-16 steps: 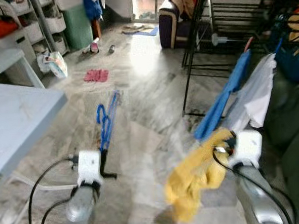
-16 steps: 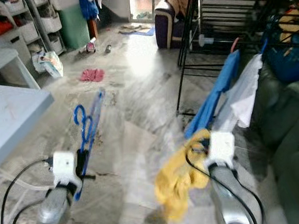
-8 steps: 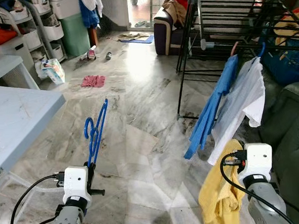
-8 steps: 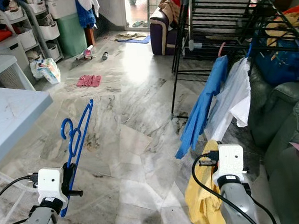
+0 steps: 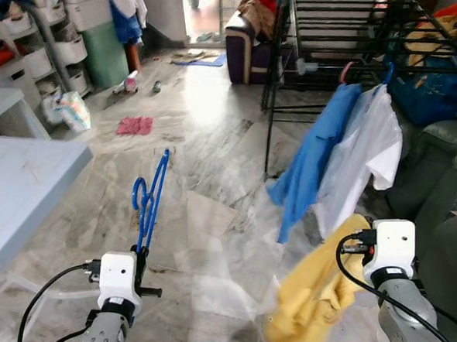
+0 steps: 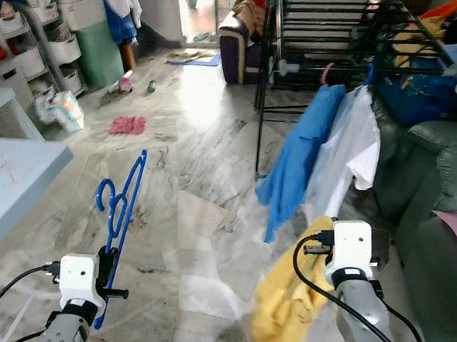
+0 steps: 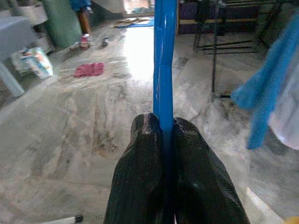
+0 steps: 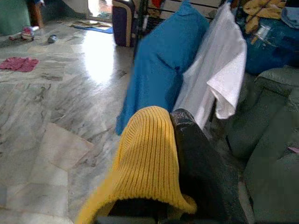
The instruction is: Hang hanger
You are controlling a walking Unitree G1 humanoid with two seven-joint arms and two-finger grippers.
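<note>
A blue plastic hanger (image 5: 151, 203) stands upright in my left gripper (image 7: 163, 135), whose black fingers (image 7: 142, 163) are shut on its lower bar. My right gripper (image 8: 175, 140) is shut on a yellow knitted cloth (image 5: 314, 297) that droops below it. Ahead on the right stands a black drying rack (image 5: 336, 25). From its near side hang a blue garment (image 5: 309, 162) and a white shirt (image 5: 360, 159).
A grey-blue table (image 5: 19, 176) juts in on the left, with white shelving (image 5: 31, 51) behind it. A dark green sofa (image 5: 440, 204) is at the right. A pink rag (image 5: 135, 125), a bag (image 5: 62, 111) and small items lie on the marble floor (image 5: 211, 141).
The camera has swung a little, shifting the whole scene. The yellow cloth has swung out to the left beneath my right gripper. Both grippers keep their holds.
</note>
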